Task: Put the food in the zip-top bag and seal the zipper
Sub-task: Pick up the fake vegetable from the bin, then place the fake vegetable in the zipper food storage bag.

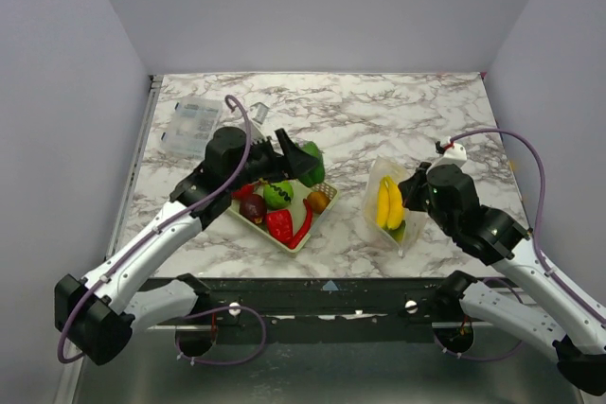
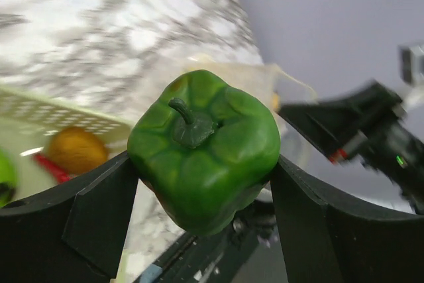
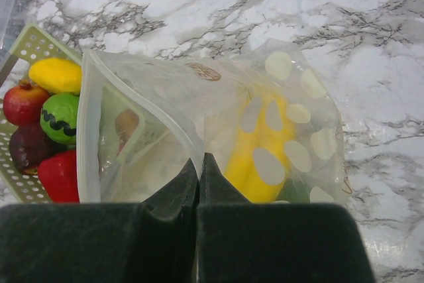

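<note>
Near the middle of the top view, the left fingers [image 1: 305,164] clench a glossy green plastic toy pepper [image 2: 202,150] over the upper-right edge of the pale yellow mesh basket [image 1: 301,243]. At right-centre, the right fingers [image 3: 199,180] pinch the mouth edge of the crinkly transparent zip-top bag [image 3: 192,97]. The bag rests on the marbled counter [image 1: 379,115] with yellow plastic bananas [image 3: 262,164] inside, and its thin clear zipper strip [image 3: 89,130] gapes open toward the basket.

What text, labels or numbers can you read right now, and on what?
No text is legible.
zip-top bag: small brown round stamp, too blurred to read.
compartment box: markings, if any, too small to read.
green pepper in the left tool: no text.
</note>
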Robot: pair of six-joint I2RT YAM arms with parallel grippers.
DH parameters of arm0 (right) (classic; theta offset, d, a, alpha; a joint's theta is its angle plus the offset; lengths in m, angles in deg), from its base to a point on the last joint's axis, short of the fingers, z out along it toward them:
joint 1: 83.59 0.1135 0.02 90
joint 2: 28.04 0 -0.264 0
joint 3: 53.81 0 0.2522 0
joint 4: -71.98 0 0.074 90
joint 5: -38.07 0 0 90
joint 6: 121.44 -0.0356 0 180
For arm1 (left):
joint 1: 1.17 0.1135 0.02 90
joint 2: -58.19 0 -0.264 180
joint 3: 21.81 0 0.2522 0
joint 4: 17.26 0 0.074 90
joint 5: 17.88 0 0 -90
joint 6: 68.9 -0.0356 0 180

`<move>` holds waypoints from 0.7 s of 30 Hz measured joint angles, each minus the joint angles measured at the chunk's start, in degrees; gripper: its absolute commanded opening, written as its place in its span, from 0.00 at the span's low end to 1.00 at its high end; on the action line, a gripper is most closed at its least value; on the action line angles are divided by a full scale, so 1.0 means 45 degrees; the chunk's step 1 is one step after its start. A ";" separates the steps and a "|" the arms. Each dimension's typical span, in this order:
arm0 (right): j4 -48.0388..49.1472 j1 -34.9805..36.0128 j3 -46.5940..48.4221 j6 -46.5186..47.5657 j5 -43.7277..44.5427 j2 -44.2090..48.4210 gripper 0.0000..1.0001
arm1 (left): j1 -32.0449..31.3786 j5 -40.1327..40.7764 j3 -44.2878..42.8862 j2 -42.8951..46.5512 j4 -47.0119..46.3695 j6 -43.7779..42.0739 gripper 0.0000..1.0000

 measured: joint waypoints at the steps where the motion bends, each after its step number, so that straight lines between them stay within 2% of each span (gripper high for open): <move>1: 0.0005 0.0000 0.0000 0.0010 0.0000 -0.0005 0.01 | -0.0262 -0.0423 0.0058 -0.0024 -0.0471 -0.0131 0.52; 7: 0.0029 0.0000 0.0000 0.0029 0.0005 0.0000 0.01 | -0.3002 -0.2263 0.0121 -0.0884 -0.3269 -0.0874 0.55; 15: 0.0034 0.0000 -0.0019 0.0078 0.0010 0.0262 0.01 | -0.4663 -0.2851 -0.0525 -0.3211 -0.4469 -0.0937 0.58; 16: 0.0029 0.0000 -0.0024 0.0078 0.0010 0.0311 0.01 | -0.4745 -0.2900 -0.0651 -0.3473 -0.4541 -0.0894 0.60; 17: 0.0034 0.0000 -0.0029 0.0078 0.0010 0.0398 0.01 | -0.4901 -0.2934 -0.1263 -0.4265 -0.4619 -0.0767 0.67; 21: 0.0039 0.0000 -0.0053 0.0083 0.0010 0.0393 0.01 | -0.4901 -0.2841 -0.1826 -0.4663 -0.4313 -0.0782 0.84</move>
